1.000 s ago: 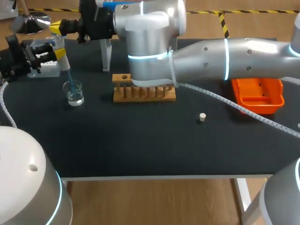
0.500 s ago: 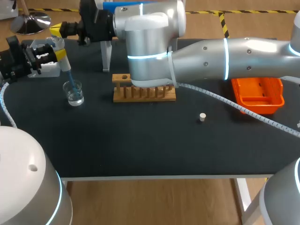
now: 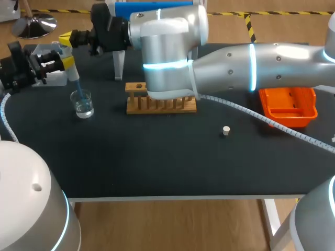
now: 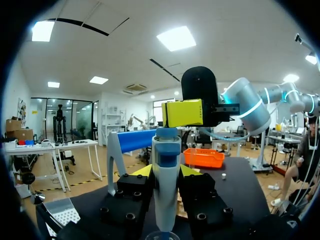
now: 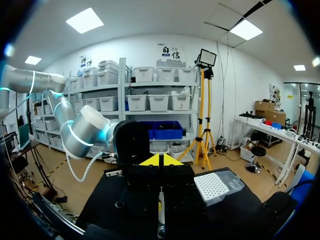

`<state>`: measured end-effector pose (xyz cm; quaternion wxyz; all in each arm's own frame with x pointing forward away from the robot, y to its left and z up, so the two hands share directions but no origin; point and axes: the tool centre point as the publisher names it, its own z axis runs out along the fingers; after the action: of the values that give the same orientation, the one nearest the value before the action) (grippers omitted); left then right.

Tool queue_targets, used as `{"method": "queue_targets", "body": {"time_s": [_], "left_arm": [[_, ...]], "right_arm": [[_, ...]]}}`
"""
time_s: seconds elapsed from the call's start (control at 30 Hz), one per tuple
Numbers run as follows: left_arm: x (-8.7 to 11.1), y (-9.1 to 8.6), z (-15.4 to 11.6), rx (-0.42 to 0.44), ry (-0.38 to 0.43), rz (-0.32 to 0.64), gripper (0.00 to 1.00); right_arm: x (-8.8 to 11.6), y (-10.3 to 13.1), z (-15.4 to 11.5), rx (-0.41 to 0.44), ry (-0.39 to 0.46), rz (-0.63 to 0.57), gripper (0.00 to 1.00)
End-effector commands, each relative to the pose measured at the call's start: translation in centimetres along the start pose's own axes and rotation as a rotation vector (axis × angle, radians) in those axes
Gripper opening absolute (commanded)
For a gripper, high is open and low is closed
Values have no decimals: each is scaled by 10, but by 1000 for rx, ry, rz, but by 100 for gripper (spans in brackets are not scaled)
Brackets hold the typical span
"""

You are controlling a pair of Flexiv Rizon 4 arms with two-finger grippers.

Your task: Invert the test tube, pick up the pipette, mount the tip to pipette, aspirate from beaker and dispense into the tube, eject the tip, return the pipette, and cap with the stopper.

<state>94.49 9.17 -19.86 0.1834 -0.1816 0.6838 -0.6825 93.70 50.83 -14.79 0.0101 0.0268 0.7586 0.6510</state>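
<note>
At the far left my left gripper (image 3: pixel 66 61) is shut on the white pipette (image 3: pixel 69 65), held upright. The pipette's blue tip (image 3: pixel 77 86) dips into the small glass beaker (image 3: pixel 82 103) of clear liquid. In the left wrist view the pipette (image 4: pixel 166 185) stands between the left gripper (image 4: pixel 166 172)'s yellow tips, with the beaker rim (image 4: pixel 162 235) below. My right arm crosses over from the right, and its gripper (image 3: pixel 67 37) is shut just over the pipette's top, seen as a yellow block (image 4: pixel 182 113). The right gripper (image 5: pixel 160 161) holds nothing. The stopper (image 3: pixel 226 130) lies on the mat. No test tube shows.
A wooden rack (image 3: pixel 160 102) stands mid-table, partly behind my right arm. An orange tray (image 3: pixel 288 107) sits at the right. A white and blue pipette stand (image 3: pixel 119 60) rises at the back. A tip box (image 5: pixel 217 186) lies beside the left arm.
My right gripper has shifted slightly down and to the right, closer to the pipette's top. The left gripper, pipette and beaker have stayed where they were.
</note>
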Motion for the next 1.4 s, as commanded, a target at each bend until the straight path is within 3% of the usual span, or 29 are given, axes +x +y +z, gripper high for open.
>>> {"method": "queue_targets", "body": {"time_s": [0.03, 0.27, 0.3, 0.37, 0.4, 0.43, 0.63, 0.83, 1.13, 1.4], "left_arm": [[-2, -7, -1, 4, 2, 0, 0], [-2, -7, -1, 4, 2, 0, 0], [-2, -7, -1, 4, 2, 0, 0], [-2, -7, -1, 4, 2, 0, 0], [-2, -7, -1, 4, 2, 0, 0], [-2, -7, -1, 4, 2, 0, 0], [-2, -7, -1, 4, 2, 0, 0], [-2, -7, -1, 4, 2, 0, 0], [-2, -7, -1, 4, 2, 0, 0], [-2, -7, -1, 4, 2, 0, 0]], "right_arm": [[1, -10, -1, 1, -1, 2, 0], [4, 21, -12, -49, 1, -32, 0], [5, 28, -15, -58, 0, -39, 4], [5, 40, -23, -77, -3, -50, 46], [5, 45, -28, -85, -3, -55, 82], [5, 50, -34, -90, -5, -62, 100], [8, 66, -75, -84, -7, -97, 100], [9, 66, -117, -27, 14, -138, 100], [14, 50, -181, 101, 63, -197, 100], [2, 29, -233, 162, 46, -188, 100]]}}
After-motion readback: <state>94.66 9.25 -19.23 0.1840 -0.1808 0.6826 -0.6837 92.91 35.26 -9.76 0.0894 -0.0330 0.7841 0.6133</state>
